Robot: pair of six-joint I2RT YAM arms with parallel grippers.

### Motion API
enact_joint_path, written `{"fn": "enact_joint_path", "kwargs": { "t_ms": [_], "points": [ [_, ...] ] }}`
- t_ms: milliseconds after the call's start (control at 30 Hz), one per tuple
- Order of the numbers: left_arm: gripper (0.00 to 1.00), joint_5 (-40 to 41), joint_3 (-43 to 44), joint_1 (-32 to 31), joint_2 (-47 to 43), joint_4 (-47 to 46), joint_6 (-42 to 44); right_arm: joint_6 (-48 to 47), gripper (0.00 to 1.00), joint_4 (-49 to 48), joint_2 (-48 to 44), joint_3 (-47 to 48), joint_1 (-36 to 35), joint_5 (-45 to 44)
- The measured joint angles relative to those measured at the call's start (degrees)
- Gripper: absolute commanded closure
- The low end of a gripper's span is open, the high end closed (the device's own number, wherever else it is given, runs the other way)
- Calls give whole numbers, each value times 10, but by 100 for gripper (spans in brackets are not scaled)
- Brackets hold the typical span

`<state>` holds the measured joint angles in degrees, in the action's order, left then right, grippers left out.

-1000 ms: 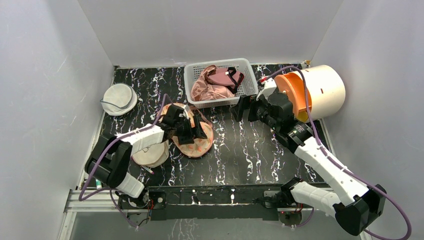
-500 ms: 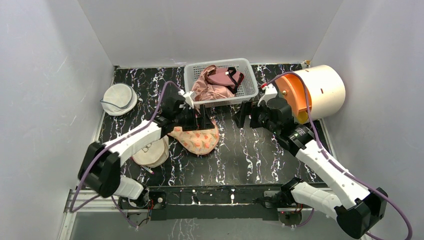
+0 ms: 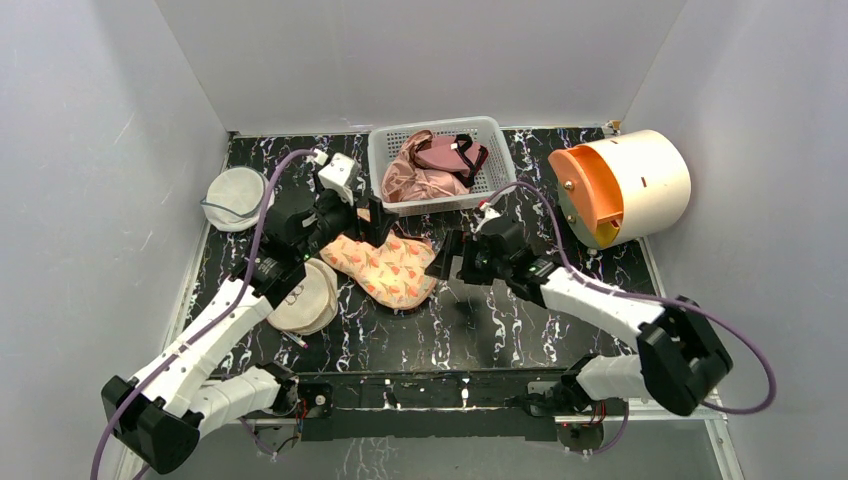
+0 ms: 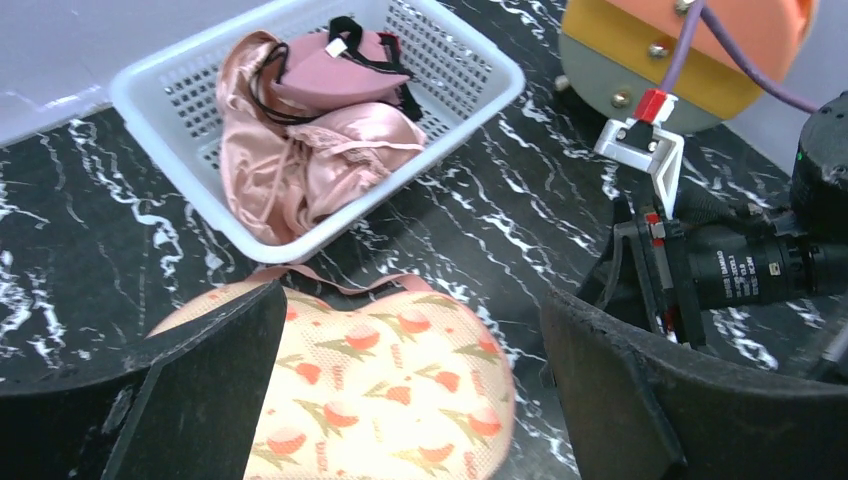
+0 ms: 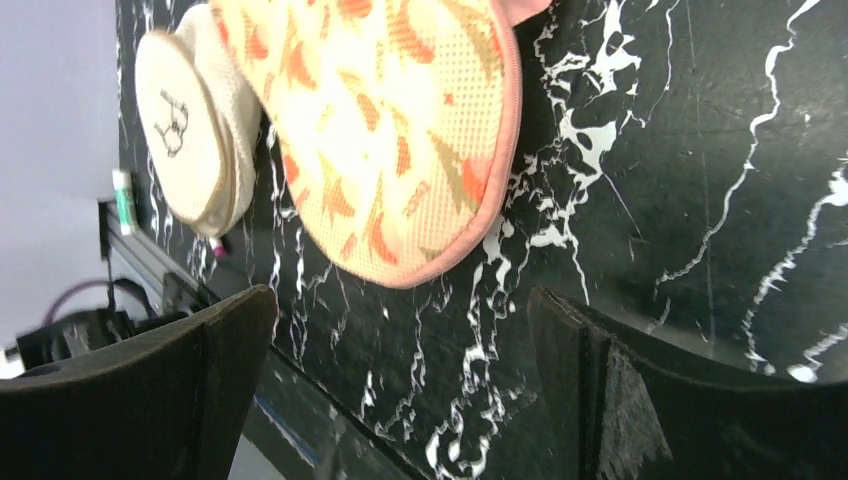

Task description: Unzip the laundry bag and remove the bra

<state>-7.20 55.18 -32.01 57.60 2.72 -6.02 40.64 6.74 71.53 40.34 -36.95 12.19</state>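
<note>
The peach-orange laundry bag [image 3: 388,270] lies flat on the black marble table, pink edging all round, and I see no opening in it. My left gripper [image 3: 372,222] hovers open high above the bag's far end; in the left wrist view the bag [image 4: 390,385] shows between its wide-apart fingers [image 4: 205,400]. My right gripper [image 3: 446,262] is open beside the bag's right end, over bare table. In the right wrist view the bag [image 5: 380,120] lies beyond that gripper [image 5: 400,390], apart from it. The bra is in plain view.
A white basket [image 3: 497,150] at the back holds a pink satin garment [image 3: 415,180] and a maroon bra [image 3: 452,152]. A round cream pouch with a black icon [image 3: 305,297] touches the bag's left side. A plain white pouch [image 3: 237,197] lies back left, an orange-and-cream drum [image 3: 625,185] back right.
My left gripper opened fully and rose high above the bag. The bag now lies flat, slightly further right. My right arm swung from the drum down to the bag's right end.
</note>
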Motion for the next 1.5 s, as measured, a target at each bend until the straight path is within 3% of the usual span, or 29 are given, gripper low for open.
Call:
{"fn": "enact_joint_path", "kwargs": {
  "t_ms": [267,500,867,1067,1200,1367,1500],
  "points": [
    [2,43,-56,0,1,-4,41,128,9,-111,122,-49,-52,-48],
    [2,68,-56,0,0,-3,50,208,22,-239,169,-69,-81,-78],
    [2,111,-59,0,-2,-1,63,283,50,-300,229,-58,-109,-115],
    [2,135,-99,0,40,-50,75,266,75,-306,260,-41,-71,-85],
    [2,128,-127,0,70,-46,55,217,87,-283,294,-7,-5,-4],
    [11,99,-46,0,78,29,3,112,89,-174,324,84,40,42],
    [12,58,-25,-1,70,42,-5,54,89,-172,304,56,54,73]
  ]
}}
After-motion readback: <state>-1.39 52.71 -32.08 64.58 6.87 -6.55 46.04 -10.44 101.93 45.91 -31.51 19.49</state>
